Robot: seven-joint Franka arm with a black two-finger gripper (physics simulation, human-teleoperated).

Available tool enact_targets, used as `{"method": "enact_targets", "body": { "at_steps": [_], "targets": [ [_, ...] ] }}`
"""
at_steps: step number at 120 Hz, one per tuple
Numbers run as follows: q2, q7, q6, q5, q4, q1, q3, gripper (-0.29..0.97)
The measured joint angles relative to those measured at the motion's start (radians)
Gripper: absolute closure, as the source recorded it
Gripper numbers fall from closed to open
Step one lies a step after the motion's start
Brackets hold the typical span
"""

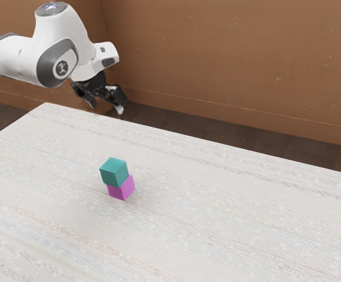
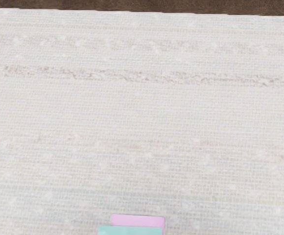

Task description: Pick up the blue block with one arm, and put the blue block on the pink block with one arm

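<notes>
The blue-green block (image 1: pixel 113 171) sits on top of the pink block (image 1: pixel 121 188) near the middle of the pale table (image 1: pixel 235 223), slightly offset toward the exterior view's left. My black gripper (image 1: pixel 106 101) hangs high above the table's far edge, well up and to the left of the stack, open and holding nothing. In the wrist view the blue-green block (image 2: pixel 130 230) and a strip of the pink block (image 2: pixel 137 221) under it peek in at the picture's edge.
A brown wall (image 1: pixel 235 53) with a skirting board stands behind the table, with dark floor (image 1: pixel 247 138) between them. The table's far edge (image 2: pixel 142 10) runs across the wrist view. Bare tabletop surrounds the stack.
</notes>
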Motion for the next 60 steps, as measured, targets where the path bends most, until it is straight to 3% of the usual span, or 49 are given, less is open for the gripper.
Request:
{"method": "enact_targets", "body": {
  "at_steps": [15, 32, 42, 60],
  "targets": [
    [-0.091, -0.225, -0.249, -0.034, 0.12, -0.103, 0.043, 0.01],
    [-0.16, -0.467, -0.537, -0.045, 0.203, -0.092, 0.105, 0.0],
    [-0.162, -0.585, -0.622, -0.075, 0.214, -0.079, 0.161, 0.0],
    [-0.166, -0.759, -0.706, -0.025, 0.237, -0.076, 0.164, 0.0]
  ]
}}
